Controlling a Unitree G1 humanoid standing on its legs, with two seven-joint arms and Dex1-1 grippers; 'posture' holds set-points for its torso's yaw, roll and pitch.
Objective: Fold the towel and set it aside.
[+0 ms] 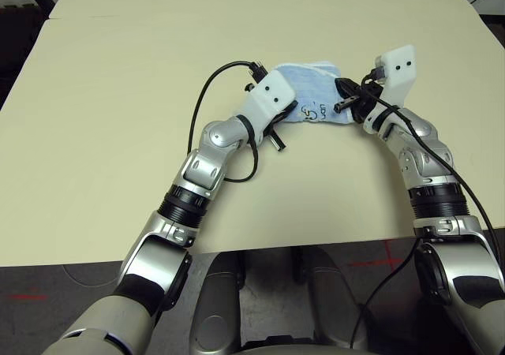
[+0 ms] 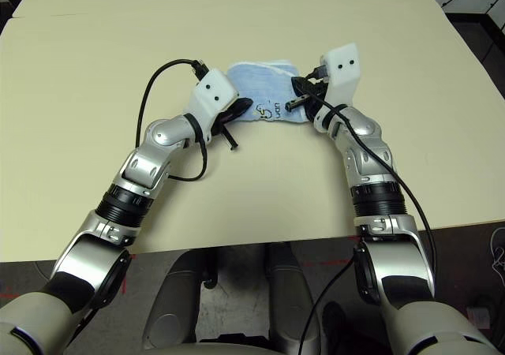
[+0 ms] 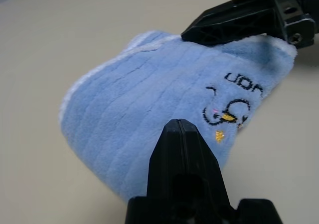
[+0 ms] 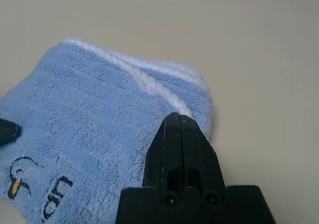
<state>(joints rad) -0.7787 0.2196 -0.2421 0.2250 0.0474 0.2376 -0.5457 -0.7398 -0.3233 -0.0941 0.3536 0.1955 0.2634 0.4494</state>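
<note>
The towel (image 1: 312, 87) is a small light-blue terry cloth that lies folded over near the middle of the table. It has white edging (image 4: 149, 87) and a dark embroidered motif (image 3: 227, 112) facing up near its front edge. My left gripper (image 1: 290, 112) is shut, and its tips rest at the towel's left edge. In the left wrist view the closed fingers (image 3: 180, 134) lie over the blue cloth. My right gripper (image 1: 344, 102) is shut too, with its tips at the towel's right corner, touching the white edging (image 4: 185, 109). I see no cloth between either pair of fingers.
The beige table (image 1: 118, 95) stretches wide to the left, right and far side of the towel. Its front edge (image 1: 237, 248) runs just below my forearms. Black cables (image 1: 201, 95) loop off both wrists.
</note>
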